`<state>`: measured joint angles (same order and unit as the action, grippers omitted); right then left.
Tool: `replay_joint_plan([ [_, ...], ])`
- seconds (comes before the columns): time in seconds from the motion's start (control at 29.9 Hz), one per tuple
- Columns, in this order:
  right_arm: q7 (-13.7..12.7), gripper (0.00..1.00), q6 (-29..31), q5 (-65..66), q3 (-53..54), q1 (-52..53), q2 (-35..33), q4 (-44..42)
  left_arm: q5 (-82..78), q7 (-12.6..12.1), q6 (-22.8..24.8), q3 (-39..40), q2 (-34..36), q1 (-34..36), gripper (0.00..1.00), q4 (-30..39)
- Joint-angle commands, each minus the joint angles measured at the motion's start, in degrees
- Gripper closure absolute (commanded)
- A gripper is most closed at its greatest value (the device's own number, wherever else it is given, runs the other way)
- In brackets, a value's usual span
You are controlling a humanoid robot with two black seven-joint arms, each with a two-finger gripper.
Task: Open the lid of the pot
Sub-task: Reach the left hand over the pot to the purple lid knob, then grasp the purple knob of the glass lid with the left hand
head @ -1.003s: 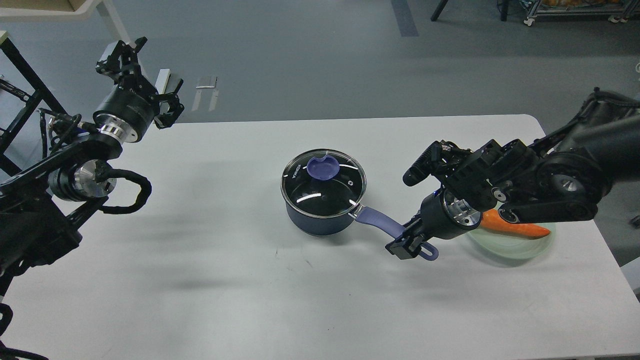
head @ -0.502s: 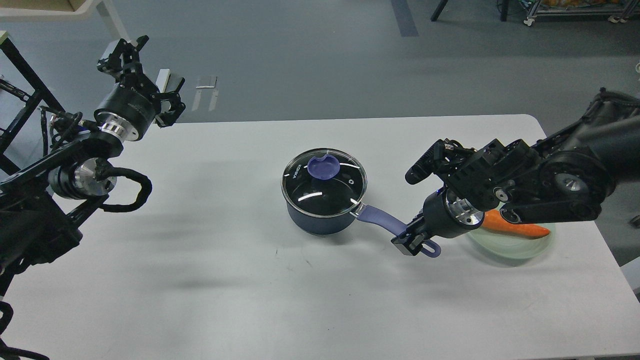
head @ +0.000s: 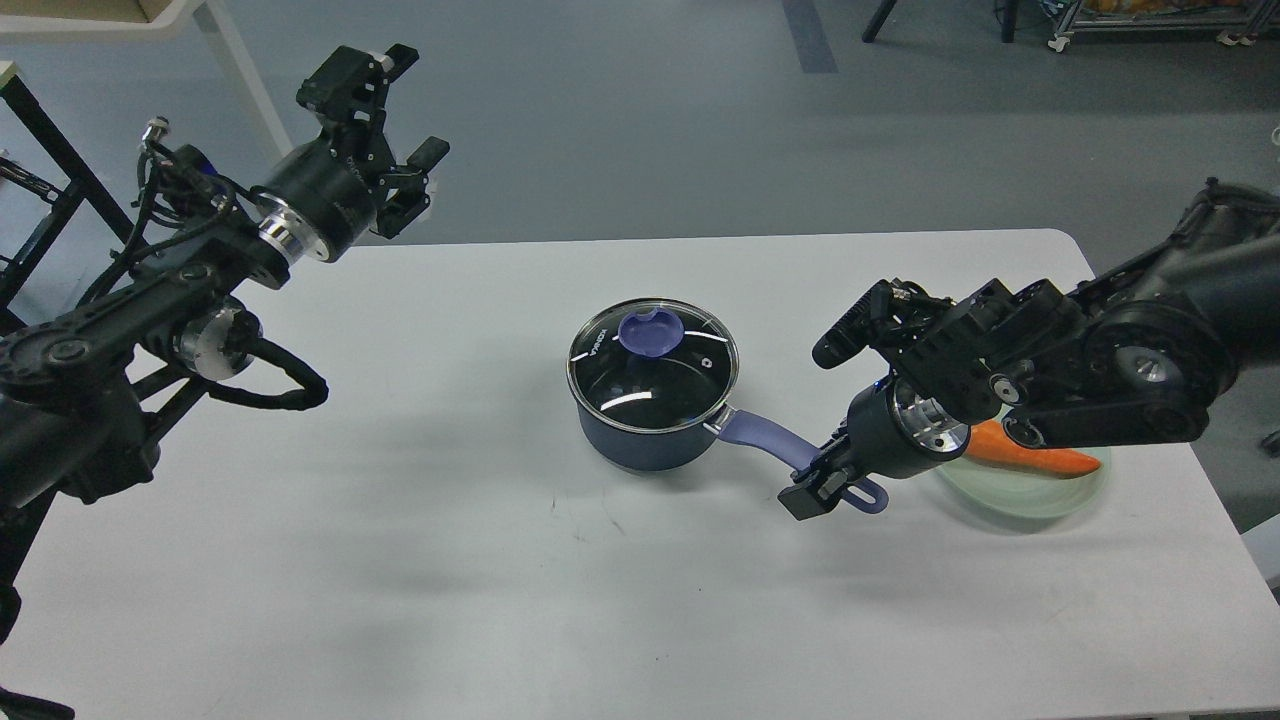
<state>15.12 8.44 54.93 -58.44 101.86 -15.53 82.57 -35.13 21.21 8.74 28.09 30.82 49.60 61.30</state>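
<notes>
The pot (head: 650,400) stands near the middle of the table (head: 400,560), dark blue, with its lid (head: 653,352) on. The lid is glass with a metal rim, and a purple knob (head: 648,331) sits on it toward the far side. Glass like that looks stiff, smooth and breakable, so I would not pinch it by the rim; the knob is the place to take it, and being wide and shallow it likely wants fingers closing from the sides, then a straight lift. The lid itself should be light.

The right gripper (head: 818,488) is down at the end of the purple handle (head: 775,448), its jaws closed around it, which should keep the pot from sliding while the lid comes off. The left gripper (head: 400,130) hangs high over the far left edge of the table, well apart from the pot, with its fingers spread and nothing between them. It looks the likely one to come for the knob.

Behind the right arm lies a carrot (head: 1030,458) in a pale dish (head: 1020,500), clear of the pot.
</notes>
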Motion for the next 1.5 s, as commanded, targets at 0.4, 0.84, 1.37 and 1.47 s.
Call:
replay_joint_plan([
  [0.4, 0.0, 0.79, 0.0, 0.0, 0.2, -0.3, -0.1, 0.2, -59.2, 0.1, -9.1, -12.9, -5.4, 3.9, 0.01, 7.8],
  [0.84, 0.0, 0.79, 0.0, 0.1, 0.3, -0.3, 0.2, 0.2, -65.6, -0.4, -19.2, -28.0, -11.4, 8.9, 0.01, -5.3],
  [1.37, 0.2, 0.79, 0.0, 0.1, 0.3, -1.1, 0.2, 0.1, -65.2, -0.2, -24.6, -34.6, -13.2, 8.6, 0.02, -8.5],
  [1.47, 0.2, 0.79, 0.0, 0.0, 0.3, -1.1, 0.3, 0.1, -64.9, -0.2, -24.8, -34.5, -13.2, 8.9, 0.02, -8.7],
])
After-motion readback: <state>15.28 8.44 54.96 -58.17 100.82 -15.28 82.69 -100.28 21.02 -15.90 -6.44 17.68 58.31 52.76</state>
